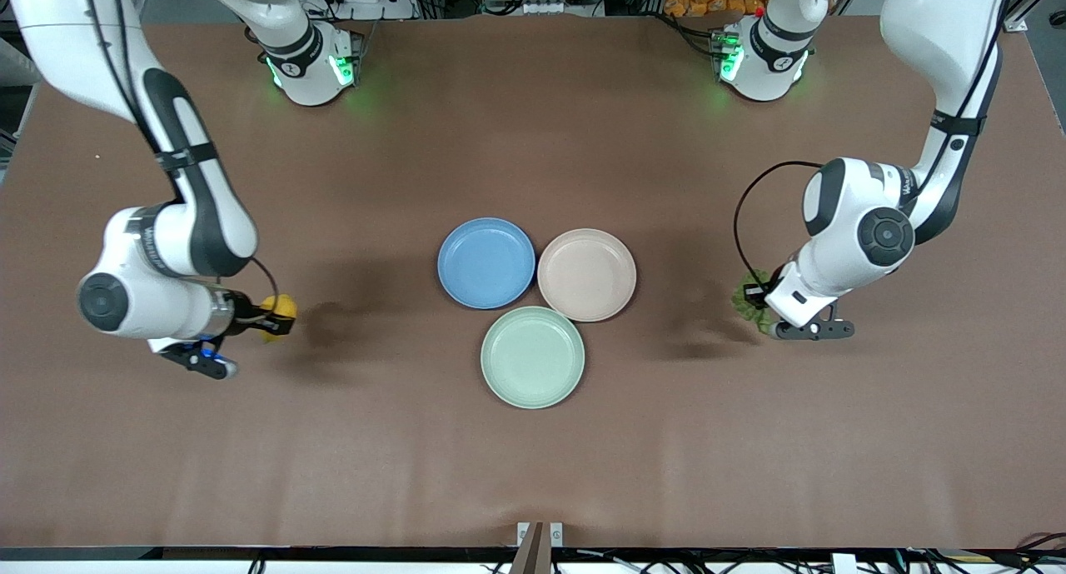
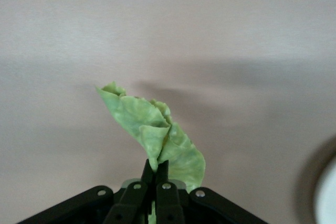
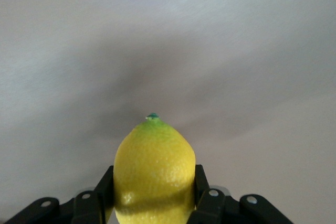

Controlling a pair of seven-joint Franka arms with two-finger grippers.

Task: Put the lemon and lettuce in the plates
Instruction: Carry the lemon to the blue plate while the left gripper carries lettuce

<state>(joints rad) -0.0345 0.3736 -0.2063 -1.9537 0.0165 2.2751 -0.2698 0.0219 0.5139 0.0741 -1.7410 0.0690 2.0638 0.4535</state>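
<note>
My right gripper (image 1: pixel 273 316) is shut on the yellow lemon (image 1: pixel 283 308), held above the table at the right arm's end; the right wrist view shows the lemon (image 3: pixel 154 177) between the fingers (image 3: pixel 104 184). My left gripper (image 1: pixel 754 295) is shut on the green wrinkly lettuce (image 1: pixel 744 296), held above the table at the left arm's end; the left wrist view shows the leaf (image 2: pixel 152 132) pinched at its base by the fingertips (image 2: pixel 149 174). The blue plate (image 1: pixel 486 262) and the beige-pink plate (image 1: pixel 586 274) lie side by side mid-table, both empty.
A pale mint-green plate (image 1: pixel 532 356) lies nearer to the front camera, touching the other two plates. The edge of a plate (image 2: pixel 326 192) shows in the left wrist view. The brown table (image 1: pixel 533 457) spreads around them.
</note>
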